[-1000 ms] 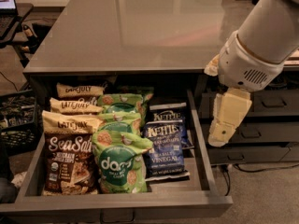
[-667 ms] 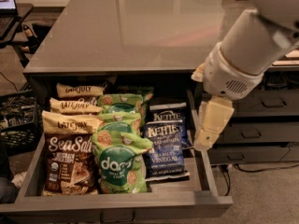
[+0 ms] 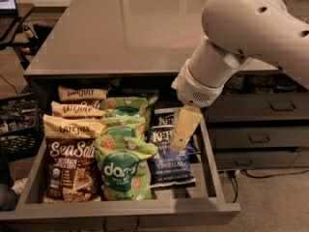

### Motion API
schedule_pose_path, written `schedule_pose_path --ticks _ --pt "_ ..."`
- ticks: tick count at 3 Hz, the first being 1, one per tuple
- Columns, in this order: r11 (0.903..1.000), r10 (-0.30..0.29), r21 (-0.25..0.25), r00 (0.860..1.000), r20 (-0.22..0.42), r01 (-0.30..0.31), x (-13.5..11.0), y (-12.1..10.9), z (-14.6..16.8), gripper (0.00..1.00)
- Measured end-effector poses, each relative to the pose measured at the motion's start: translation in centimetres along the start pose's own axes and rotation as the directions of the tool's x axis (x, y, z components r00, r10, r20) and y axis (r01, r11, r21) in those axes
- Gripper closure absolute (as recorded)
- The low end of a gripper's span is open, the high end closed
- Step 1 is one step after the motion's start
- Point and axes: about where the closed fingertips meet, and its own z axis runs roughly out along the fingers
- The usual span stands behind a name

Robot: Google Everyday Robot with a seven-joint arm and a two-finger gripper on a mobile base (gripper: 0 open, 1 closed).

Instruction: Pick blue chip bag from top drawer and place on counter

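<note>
The top drawer (image 3: 212,153) is pulled open below the grey counter (image 3: 125,28). The blue chip bag (image 3: 169,161), navy with white "VINEGAR" lettering, lies in the drawer's right part, with a second navy bag partly behind it. My gripper (image 3: 181,129) hangs from the white arm coming in from the upper right. It points down over the upper part of the blue chip bag and hides the bag's top. I cannot tell whether it touches the bag.
Green "doos" bags (image 3: 123,170) fill the drawer's middle. A brown "Sea Salt" bag (image 3: 70,166) and tan "Late July" bags (image 3: 79,111) lie at its left. Narrower drawers with bar handles (image 3: 260,138) stand at right. A black crate (image 3: 14,129) stands at left.
The arm has swung left and inward. The gripper moved from beside the drawer's right wall to over the blue chip bag.
</note>
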Motion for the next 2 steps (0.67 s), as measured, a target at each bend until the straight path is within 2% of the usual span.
schedule_pose_path --ticks 1,2 --pt "0.9999 -0.007 0.013 1.000 0.010 0.007 0.0 -0.1 0.4 0.00" --pt "0.9993 0.009 0.037 1.000 -0.006 -0.009 1.1 -1.9 3.5 0.00"
